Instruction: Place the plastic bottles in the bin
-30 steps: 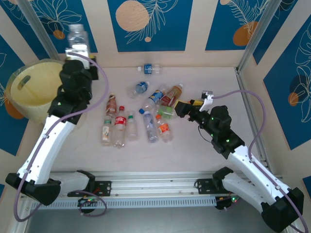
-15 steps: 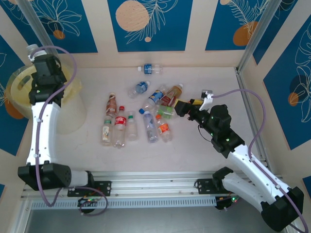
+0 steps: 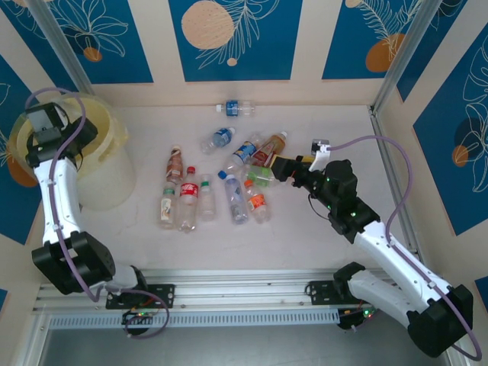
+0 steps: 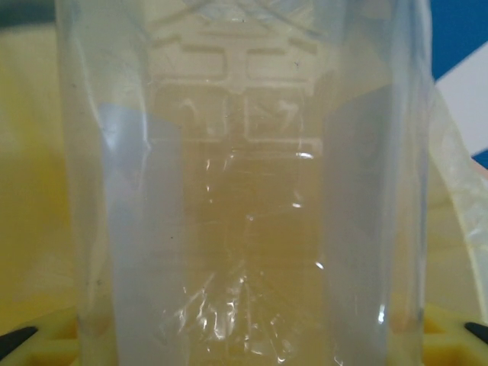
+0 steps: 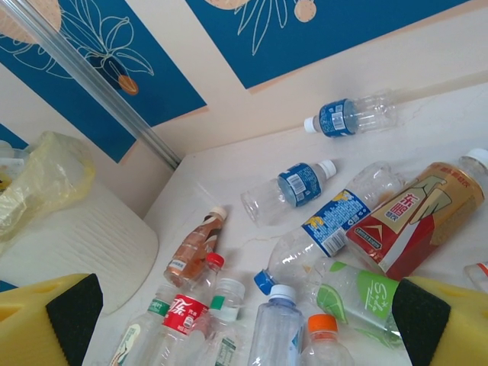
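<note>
Left wrist view: a clear bottle (image 4: 244,191) is clamped in the left gripper (image 4: 244,347) over the bin (image 3: 107,174) and should be released well inside the rim; the right gripper (image 5: 248,316) is spread open.

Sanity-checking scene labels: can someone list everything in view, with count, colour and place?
loose plastic bottles: about eleven, clear with blue, red, green, orange or white labels, lying clustered mid-table; one sits apart near the back wall.
held bottle: one, clear, in the left gripper above the bin.
bin: one, pale yellow with a clear liner, back-left of the table.
table: one, pale.
wall panels: blue and cream, printed, around the table.
left gripper: shut on the held bottle, over the bin.
right gripper: open, at the cluster's right edge.
</note>
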You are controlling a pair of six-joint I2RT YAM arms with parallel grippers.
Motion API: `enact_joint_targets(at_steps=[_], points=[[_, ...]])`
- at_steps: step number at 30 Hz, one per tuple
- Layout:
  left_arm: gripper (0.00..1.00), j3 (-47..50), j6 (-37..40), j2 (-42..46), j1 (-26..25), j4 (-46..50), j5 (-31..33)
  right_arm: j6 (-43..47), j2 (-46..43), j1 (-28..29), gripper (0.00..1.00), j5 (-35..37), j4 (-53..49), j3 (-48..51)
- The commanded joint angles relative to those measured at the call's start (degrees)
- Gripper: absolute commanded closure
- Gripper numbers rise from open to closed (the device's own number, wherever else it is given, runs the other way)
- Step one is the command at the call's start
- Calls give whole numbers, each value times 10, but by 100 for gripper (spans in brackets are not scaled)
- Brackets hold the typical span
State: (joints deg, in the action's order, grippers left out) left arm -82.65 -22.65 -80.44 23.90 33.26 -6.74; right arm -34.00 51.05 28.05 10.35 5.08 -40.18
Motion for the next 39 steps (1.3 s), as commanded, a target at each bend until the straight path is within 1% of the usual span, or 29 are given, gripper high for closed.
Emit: enact_joint_targets(at_steps=[1, 4, 7, 15, 19, 24, 26, 28, 34, 39], points=[[94, 29, -27, -7, 17, -56, -114, -2, 7, -2, 0, 5, 2, -25], [87, 46, -25, -18, 20, -74, -149, -2, 16, -3, 0, 1, -2, -31], [81, 56, -24, -30, 20, -80, -161, -5, 23, -3, 1, -2, -2, -34], [59, 59, -29, -56, 21, -83, -164, -6, 36, -3, 0, -10, -6, -38], [43, 59, -35, -60, 21, -85, -166, -9, 41, -3, 0, 0, -9, -37], [37, 58, -40, -54, 21, -88, -161, -16, 44, -4, 0, 36, -26, -31], [33, 58, -38, -52, 21, -88, -159, -18, 47, -6, 0, 45, -33, -32], [29, 54, -36, -52, 21, -83, -152, -20, 49, -6, 1, 48, -38, -31], [24, 38, -33, -49, 21, -70, -153, -23, 61, -12, 0, 52, -54, -31], [11, 25, -28, -38, 21, -54, -133, -23, 72, -16, 1, 48, -81, -32]])
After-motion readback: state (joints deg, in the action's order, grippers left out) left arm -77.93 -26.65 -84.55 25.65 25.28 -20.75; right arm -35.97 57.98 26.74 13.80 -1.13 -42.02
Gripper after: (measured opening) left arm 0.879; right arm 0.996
